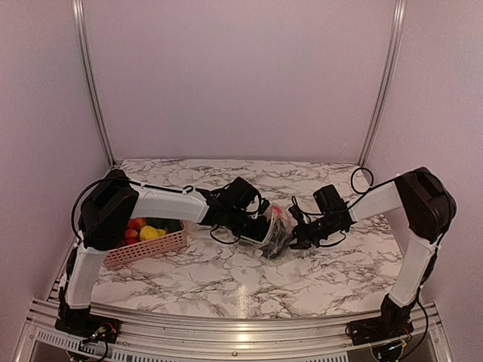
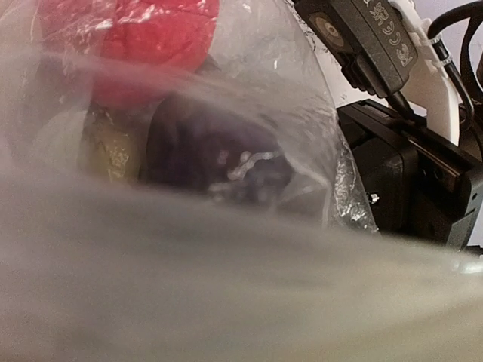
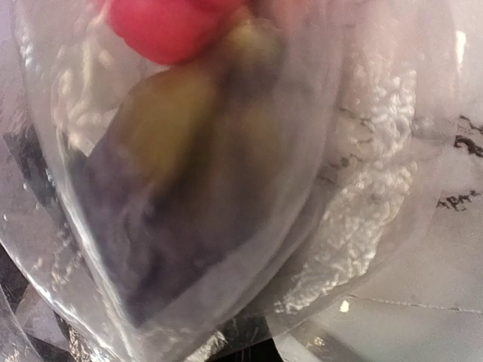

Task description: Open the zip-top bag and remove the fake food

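Note:
The zip-top bag (image 1: 278,225) hangs crumpled between my two grippers over the middle of the marble table. My left gripper (image 1: 265,232) is open at its left side and my right gripper (image 1: 296,236) holds its right side. Only the right one is shut on the plastic, which covers their fingertips in both wrist views. In the left wrist view the bag (image 2: 302,98) fills the frame, with a red toy food (image 2: 143,34) and a dark purple one (image 2: 211,151) inside. The right wrist view shows the bag (image 3: 362,151) with the red piece (image 3: 162,26) above the dark purple one (image 3: 166,211).
A pink perforated basket (image 1: 147,248) stands at the left under the left arm. It holds red, yellow and green toy foods (image 1: 149,232). The right arm's wrist (image 2: 411,162) is close in the left wrist view. Marble table (image 3: 445,249) lies beneath.

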`<state>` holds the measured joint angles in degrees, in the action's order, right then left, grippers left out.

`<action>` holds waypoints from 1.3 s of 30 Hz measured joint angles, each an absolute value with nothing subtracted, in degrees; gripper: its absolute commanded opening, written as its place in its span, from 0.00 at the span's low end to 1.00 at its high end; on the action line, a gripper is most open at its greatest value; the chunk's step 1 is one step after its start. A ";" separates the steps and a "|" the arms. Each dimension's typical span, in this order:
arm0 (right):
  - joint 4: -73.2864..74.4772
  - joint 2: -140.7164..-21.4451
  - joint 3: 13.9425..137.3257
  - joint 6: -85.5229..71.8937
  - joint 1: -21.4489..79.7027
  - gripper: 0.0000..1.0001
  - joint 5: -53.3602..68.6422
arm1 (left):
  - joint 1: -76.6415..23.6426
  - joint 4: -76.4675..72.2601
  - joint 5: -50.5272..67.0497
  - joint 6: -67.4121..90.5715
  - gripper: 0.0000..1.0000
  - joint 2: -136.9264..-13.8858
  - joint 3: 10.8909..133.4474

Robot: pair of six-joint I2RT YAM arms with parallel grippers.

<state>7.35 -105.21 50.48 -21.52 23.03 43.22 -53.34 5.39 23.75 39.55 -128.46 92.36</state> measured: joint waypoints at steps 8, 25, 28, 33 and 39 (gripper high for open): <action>7.33 -105.21 50.48 -22.24 23.03 0.00 42.94 | -54.19 10.74 20.08 37.01 0.55 -128.92 95.29; 7.49 -103.35 49.21 -21.12 21.30 0.00 41.36 | -52.23 15.77 17.30 36.56 0.46 -118.10 87.53; 7.73 -103.02 48.80 -20.91 19.90 0.00 41.23 | -51.37 18.22 17.26 35.66 0.46 -115.28 87.55; 7.94 -102.50 48.51 -20.43 16.93 0.00 41.21 | -48.16 22.17 17.28 34.13 0.46 -110.72 87.07; 8.73 -102.30 48.49 -19.03 15.42 0.00 40.80 | -44.05 27.44 17.28 31.81 0.47 -104.20 83.85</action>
